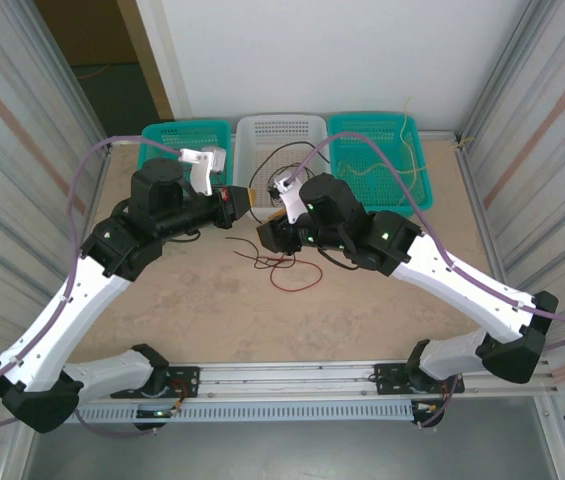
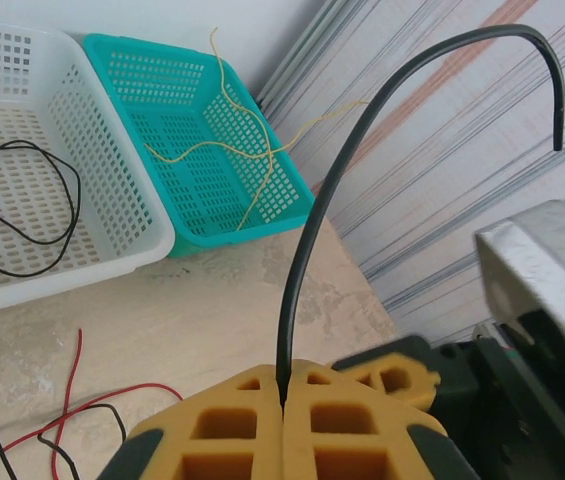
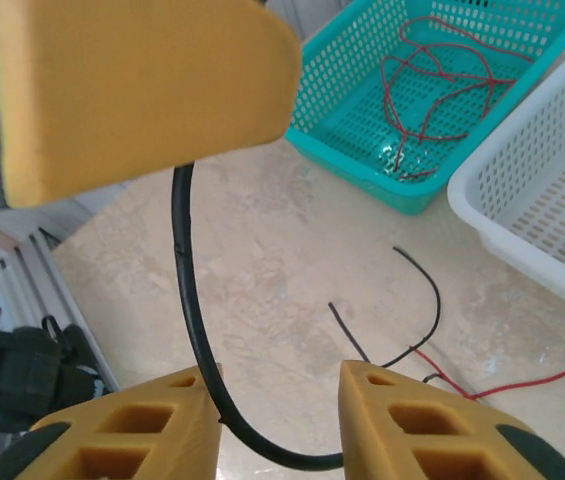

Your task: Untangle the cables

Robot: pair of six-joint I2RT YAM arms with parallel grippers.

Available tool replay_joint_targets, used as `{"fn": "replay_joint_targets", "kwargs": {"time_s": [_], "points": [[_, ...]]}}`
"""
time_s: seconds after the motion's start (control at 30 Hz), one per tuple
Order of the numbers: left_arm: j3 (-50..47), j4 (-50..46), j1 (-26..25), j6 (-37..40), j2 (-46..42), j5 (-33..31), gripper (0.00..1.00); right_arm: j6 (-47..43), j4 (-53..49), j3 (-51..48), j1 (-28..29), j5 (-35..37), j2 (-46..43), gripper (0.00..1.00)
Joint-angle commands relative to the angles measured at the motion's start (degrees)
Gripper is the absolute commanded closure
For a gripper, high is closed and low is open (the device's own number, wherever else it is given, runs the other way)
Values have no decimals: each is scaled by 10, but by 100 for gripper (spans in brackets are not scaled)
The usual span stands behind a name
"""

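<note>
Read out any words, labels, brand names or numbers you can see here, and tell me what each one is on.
No text can be read anywhere.
The left teal basket, white basket and right teal basket carry no labels.
The left arm, right arm and black cable show no print.

Left teal basket [image 1: 187, 125], white basket [image 1: 280, 119], right teal basket [image 1: 372, 118] — tan table [image 1: 212, 320]

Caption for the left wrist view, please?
Left gripper shut on a thin black cable arching upward; white perforated plastic basket and teal perforated plastic basket behind.
</note>
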Motion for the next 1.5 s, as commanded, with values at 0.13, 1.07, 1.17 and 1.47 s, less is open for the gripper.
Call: {"fn": "replay_joint_targets", "kwargs": {"time_s": [0.13, 1.07, 1.17, 1.47], "points": [[-11, 52, 5, -7, -13, -3, 100, -13, -5, 26, 14, 11, 7, 95], [-367, 401, -23, -26, -100, -140, 24, 40, 47, 3, -31, 22, -121, 100], [-375, 420, -56, 37, -95, -142, 24, 41, 45, 11, -39, 15, -129, 100], [-352, 458, -168, 210, -30, -167, 19, 62, 46, 35, -83, -63, -150, 100]]}}
